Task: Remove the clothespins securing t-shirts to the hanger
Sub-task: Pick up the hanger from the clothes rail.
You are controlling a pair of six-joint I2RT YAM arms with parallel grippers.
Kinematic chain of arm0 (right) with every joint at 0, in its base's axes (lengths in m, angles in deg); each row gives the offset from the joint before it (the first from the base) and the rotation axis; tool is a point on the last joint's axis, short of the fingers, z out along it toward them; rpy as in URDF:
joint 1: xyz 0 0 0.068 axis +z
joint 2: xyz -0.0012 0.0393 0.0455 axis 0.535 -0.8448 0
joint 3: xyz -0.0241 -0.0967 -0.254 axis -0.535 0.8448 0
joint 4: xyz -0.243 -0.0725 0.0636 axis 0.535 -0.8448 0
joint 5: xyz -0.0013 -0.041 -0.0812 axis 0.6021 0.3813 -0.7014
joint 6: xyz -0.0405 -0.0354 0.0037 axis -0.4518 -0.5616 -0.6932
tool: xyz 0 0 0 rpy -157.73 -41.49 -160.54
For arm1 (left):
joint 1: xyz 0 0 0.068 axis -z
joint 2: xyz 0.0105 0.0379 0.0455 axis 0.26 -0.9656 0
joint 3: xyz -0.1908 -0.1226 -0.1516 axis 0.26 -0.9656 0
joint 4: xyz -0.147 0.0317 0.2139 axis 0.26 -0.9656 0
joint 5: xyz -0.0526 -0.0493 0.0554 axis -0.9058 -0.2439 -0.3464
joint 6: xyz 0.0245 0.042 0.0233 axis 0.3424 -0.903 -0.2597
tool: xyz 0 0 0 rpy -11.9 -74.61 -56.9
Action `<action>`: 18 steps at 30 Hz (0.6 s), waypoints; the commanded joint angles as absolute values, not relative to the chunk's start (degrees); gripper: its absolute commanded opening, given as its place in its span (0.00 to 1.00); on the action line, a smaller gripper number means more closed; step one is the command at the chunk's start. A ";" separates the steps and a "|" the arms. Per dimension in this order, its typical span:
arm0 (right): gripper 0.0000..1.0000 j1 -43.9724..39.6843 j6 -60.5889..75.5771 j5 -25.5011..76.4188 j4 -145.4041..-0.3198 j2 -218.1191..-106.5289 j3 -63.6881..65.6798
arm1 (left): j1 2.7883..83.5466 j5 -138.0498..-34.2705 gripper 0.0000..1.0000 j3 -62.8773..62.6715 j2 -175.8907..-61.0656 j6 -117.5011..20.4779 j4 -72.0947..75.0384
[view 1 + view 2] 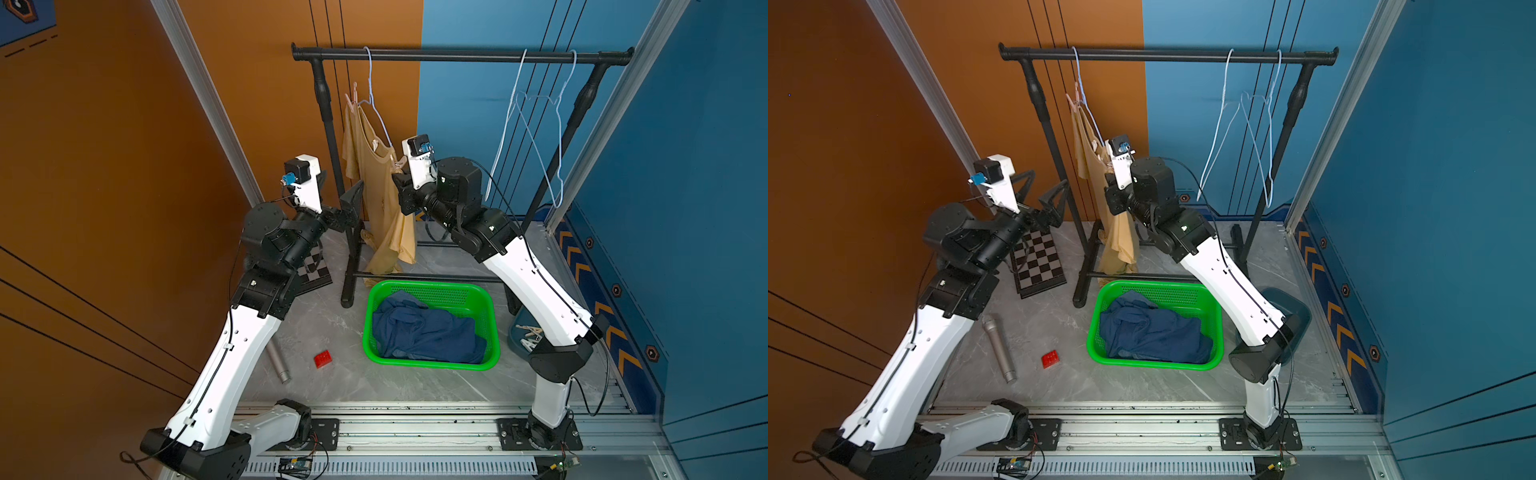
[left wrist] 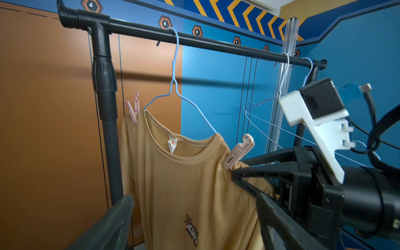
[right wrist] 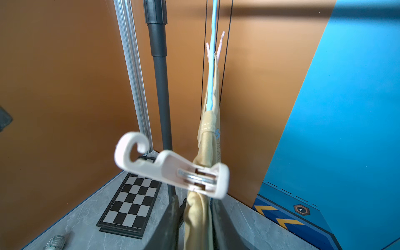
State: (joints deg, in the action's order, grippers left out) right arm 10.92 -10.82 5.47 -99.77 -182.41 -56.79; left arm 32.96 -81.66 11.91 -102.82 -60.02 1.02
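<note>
Yellow t-shirt on a pale blue hanger, hooked over the black rail close to one upright post. Pinned at both shoulders. Pink clothespin at the shoulder nearer the right arm, tilted outward with its hooked tail uppermost. Second pink clothespin at the opposite shoulder, just beside the post, standing nearly upright. Both clamped over the cloth at the hanger's ends.

Right fingers at the nearer shoulder, just below the pink clothespin, narrow, one on each side of the bunched yellow cloth. Cannot tell whether pinching the cloth or only flanking it.

Left fingers spread wide, holding nothing, raised on the post side of the shirt and pointing toward it, apart from the cloth.

Farther along the rail, well apart from the shirt, two bare hangers.

Below, on the grey worktop, a green basket just in front of the rack's foot bar, with dark blue t-shirts heaped inside. Beside the basket, partly hidden behind the right arm, a blue tub with loose clothespins in it. On the left arm's side, a chessboard near the rack's foot, a grey cylinder and a red brick, each lying apart from the others.
</note>
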 commanded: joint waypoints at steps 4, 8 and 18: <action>0.17 10.32 -12.33 7.07 -98.07 -180.66 -56.41 | 31.50 -81.92 0.90 19.07 -106.44 -58.35 4.54; 0.12 10.03 -13.10 7.25 -97.74 -180.41 -56.43 | 31.50 -82.05 0.90 21.28 -108.22 -57.32 6.29; 0.00 9.74 -14.28 8.31 -95.78 -180.06 -56.53 | 31.49 -82.73 0.89 26.63 -112.13 -56.85 7.03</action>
State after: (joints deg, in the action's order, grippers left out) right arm 9.63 -12.96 6.39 -98.89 -182.36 -56.68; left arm 31.93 -81.68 24.85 -111.84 -57.59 5.10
